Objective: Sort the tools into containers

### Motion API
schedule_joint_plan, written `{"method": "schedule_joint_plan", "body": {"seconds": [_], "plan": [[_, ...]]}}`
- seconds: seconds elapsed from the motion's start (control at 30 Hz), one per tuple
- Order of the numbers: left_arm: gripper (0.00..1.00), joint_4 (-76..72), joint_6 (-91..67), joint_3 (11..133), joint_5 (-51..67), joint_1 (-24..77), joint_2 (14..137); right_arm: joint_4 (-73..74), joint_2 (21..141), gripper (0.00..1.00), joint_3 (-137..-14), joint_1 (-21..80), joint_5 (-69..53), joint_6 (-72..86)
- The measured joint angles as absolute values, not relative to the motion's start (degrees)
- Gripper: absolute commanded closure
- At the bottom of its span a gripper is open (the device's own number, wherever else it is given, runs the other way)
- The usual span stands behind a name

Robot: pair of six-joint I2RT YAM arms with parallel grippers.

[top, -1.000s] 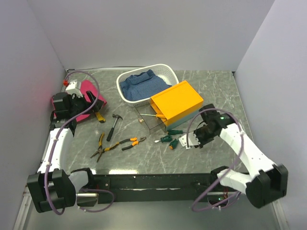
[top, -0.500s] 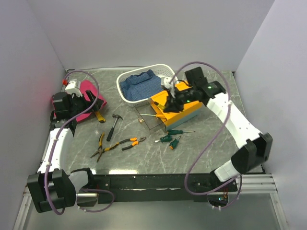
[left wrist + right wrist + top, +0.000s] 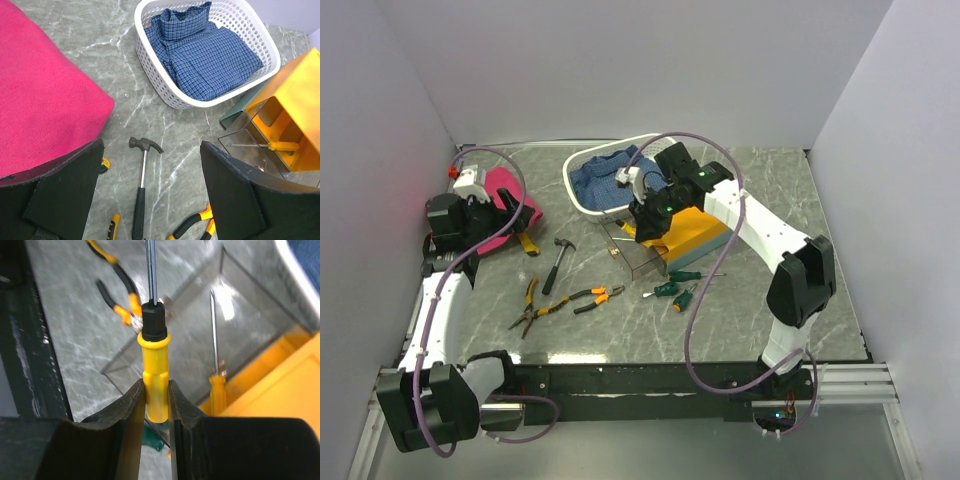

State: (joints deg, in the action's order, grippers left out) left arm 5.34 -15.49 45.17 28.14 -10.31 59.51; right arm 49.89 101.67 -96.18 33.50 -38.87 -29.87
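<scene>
Right gripper [image 3: 156, 390] is clamped on the yellow handle of a screwdriver [image 3: 155, 357], shaft pointing to the top of the wrist frame. In the top view this gripper [image 3: 642, 216] sits at frame center over the clear drawer [image 3: 638, 256], which is pulled out toward the lower left of the orange-yellow box [image 3: 698, 226]. Can't tell if the tool touches the drawer. A 2nd yellow-handled screwdriver [image 3: 216, 387] already lies inside the drawer [image 3: 200, 335], handle end toward the box [image 3: 280, 385].

Left gripper [image 3: 150, 197] has its fingers spread wide with nothing between them, at the left of the top view by the pink cloth [image 3: 516, 212].

Loose on the table [image 3: 770, 200], lower center of the top view: hammer [image 3: 557, 264], 2 pliers [image 3: 570, 300], and green-handled screwdrivers [image 3: 672, 290] just below the drawer.

White basket [image 3: 582, 200] holding a blue plaid shirt [image 3: 605, 180] is at upper center, touching the box
</scene>
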Motion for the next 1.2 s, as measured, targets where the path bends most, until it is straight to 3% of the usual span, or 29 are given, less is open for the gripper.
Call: {"method": "schedule_joint_plan", "body": {"seconds": [0.03, 0.17, 0.3, 0.6, 0.9, 1.2], "plan": [[0.16, 5.34, -15.46, 45.15, 28.14, -10.31, 59.44, 50.61, 102.32, 1.00, -96.14, 33.50, -37.39, -29.58], [0.16, 5.30, -15.46, 44.75, 28.16, -10.37, 59.40, 52.38, 103.55, 0.64, -96.12, 33.50, -33.26, -29.21], [0.16, 5.28, -15.53, 44.47, 28.18, -10.41, 59.57, 53.71, 104.29, 0.50, -96.82, 33.50, -30.76, -28.49], [0.16, 5.17, -15.49, 44.49, 28.18, -10.44, 60.71, 53.91, 100.12, 0.47, -95.09, 33.47, -29.28, -31.35], [0.14, 6.24, -13.17, 44.99, 28.16, -11.35, 60.34, 60.14, 71.22, 0.39, -64.42, 32.82, -34.06, -64.73], [0.15, 3.68, -14.81, 43.81, 29.04, -11.77, 54.87, 64.18, 77.19, 0.39, -61.41, 33.98, -27.77, -83.90]]}}
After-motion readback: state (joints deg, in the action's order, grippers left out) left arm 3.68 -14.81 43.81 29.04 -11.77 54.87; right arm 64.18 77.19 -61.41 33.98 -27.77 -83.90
